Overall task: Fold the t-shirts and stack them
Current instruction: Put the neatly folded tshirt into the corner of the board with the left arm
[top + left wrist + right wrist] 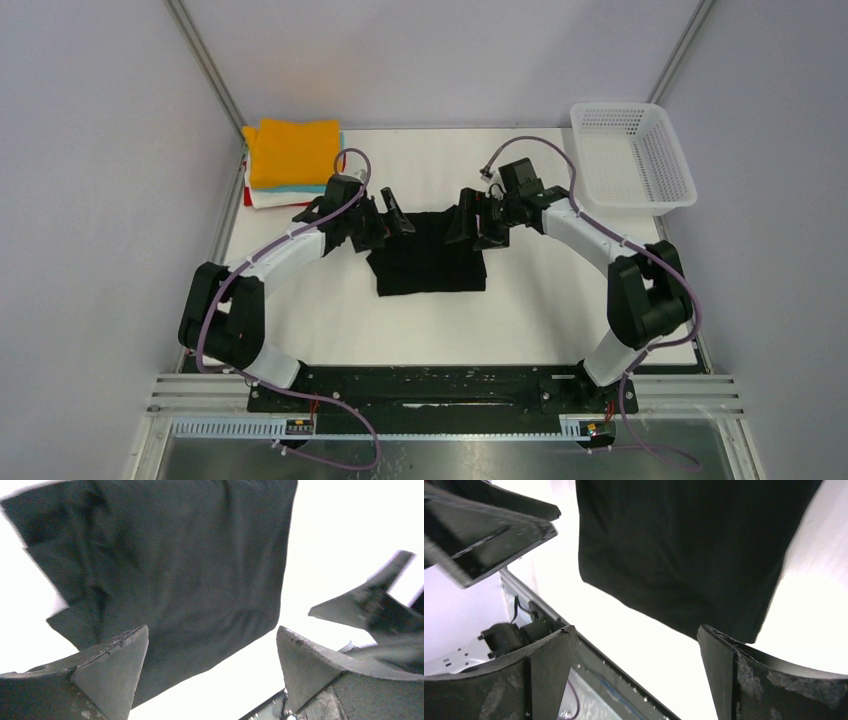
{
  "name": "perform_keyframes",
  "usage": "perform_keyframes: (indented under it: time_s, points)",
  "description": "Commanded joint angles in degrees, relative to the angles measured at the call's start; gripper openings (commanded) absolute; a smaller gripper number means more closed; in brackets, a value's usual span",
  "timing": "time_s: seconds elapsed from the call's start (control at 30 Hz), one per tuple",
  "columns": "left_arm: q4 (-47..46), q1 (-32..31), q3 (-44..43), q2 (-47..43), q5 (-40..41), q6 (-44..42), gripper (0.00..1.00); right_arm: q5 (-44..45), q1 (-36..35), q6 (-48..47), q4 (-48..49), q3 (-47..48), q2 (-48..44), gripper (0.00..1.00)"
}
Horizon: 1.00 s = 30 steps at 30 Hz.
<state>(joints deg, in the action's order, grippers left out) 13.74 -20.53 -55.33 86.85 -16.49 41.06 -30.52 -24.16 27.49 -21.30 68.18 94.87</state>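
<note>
Black t-shirt [430, 262] (folded), long axis left-right.

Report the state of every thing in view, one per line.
black t-shirt: folded, lying on the table, not gripped.
shirt stack: folded, orange on top, far left corner.
basket: upright, nothing visible inside.
left tool: open, over the black t-shirt.
right tool: open, over the black t-shirt.

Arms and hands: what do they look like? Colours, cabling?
The left arm and right arm have white links, black joints and a purple cable looped along each. The left hand and right hand are black, with wedge-shaped dark fingers, scuffed at the tips.
</note>
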Motion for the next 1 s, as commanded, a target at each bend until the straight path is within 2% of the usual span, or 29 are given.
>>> perform_keyframes:
  time_s: [0.0,0.23,0.37,0.43,0.5,0.57,0.6,0.63,0.87,0.97]
  points:
    - [9.3,0.3,-5.1,4.9,14.9,-4.1,0.99,7.4,2.4,0.3,2.1,-3.1,-6.1,0.99]
    - [7.2,0.1,-6.4,13.8,16.2,-6.2,0.98,9.6,3.8,0.1,2.6,-4.6,-8.7,1.0]
    - [7.1,-1.7,-9.9,20.1,15.9,-7.5,0.91,9.7,4.1,-0.4,2.2,-4.5,-8.8,1.0]
    - [7.8,-3.2,-12.0,22.4,16.2,-7.9,0.84,9.8,4.5,-0.7,2.1,-4.4,-8.7,1.0]
    - [8.8,-4.7,-14.2,24.2,18.6,-8.4,0.66,9.8,5.2,-0.7,1.9,-4.3,-8.6,0.99]
    - [12.2,-5.8,-18.2,26.0,23.7,-8.8,0.27,9.8,6.0,-0.7,1.9,-4.2,-8.6,1.0]
    - [14.4,-6.1,-20.5,26.7,26.6,-9.0,0.03,9.8,6.4,-0.8,1.9,-4.2,-8.7,1.0]
    - [15.9,-6.3,-22.7,27.2,29.4,-9.5,0.0,9.9,6.7,-1.1,1.9,-4.2,-8.7,0.99]
    - [23.9,-6.0,-41.1,30.7,43.7,-18.8,0.0,16.5,8.7,-7.0,-3.6,-0.7,-9.1,1.0]
    - [24.4,-4.8,-46.8,32.5,47.6,-24.2,0.0,20.5,9.0,-8.5,-3.9,-0.6,-9.4,0.99]
